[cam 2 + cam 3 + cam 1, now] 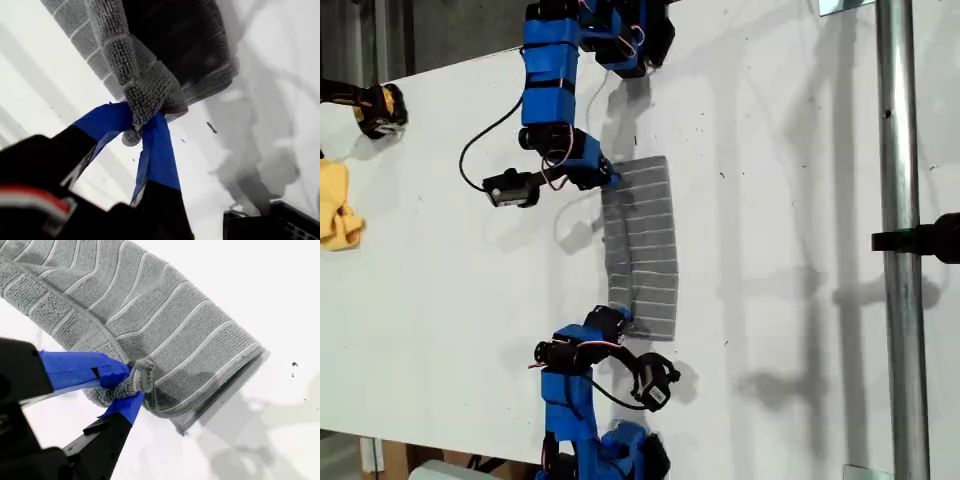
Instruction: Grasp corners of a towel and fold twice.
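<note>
Exterior view: towel folded, each end pinched by my first claw and second claw.

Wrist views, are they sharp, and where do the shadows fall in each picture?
First wrist view: the towel pinched in my first claw is sharp, the dark arm body nearest the lens is blurred, and soft grey shadows cross the table. Second wrist view: stripes crisp, a faint shadow beneath the towel's edge. Exterior view: even light, arm shadows on the white table.
</note>
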Available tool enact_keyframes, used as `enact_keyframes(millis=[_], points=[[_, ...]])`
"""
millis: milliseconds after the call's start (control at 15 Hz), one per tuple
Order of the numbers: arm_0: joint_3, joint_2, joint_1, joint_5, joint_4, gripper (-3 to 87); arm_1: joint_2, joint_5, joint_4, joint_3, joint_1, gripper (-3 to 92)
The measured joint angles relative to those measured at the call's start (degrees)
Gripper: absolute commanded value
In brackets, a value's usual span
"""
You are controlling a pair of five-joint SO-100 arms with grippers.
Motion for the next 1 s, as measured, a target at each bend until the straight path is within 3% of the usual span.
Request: enact_keyframes(millis=[267, 400, 1000], points=[[2.81, 2.99, -7.29, 6.68, -0.62, -1.5, 6.59, -7.82, 0.09, 2.37, 11.51, -0.2], [7.82, 6.06, -8.09, 6.50, -2.37, -1.5, 10.63, -7.73, -0.44, 6.15, 12.13, -0.2], [21.71, 7.47, 4.75, -8.35, -12.22, -1.5, 10.02, 10.55, -14.24, 23.55, -11.60, -0.2]])
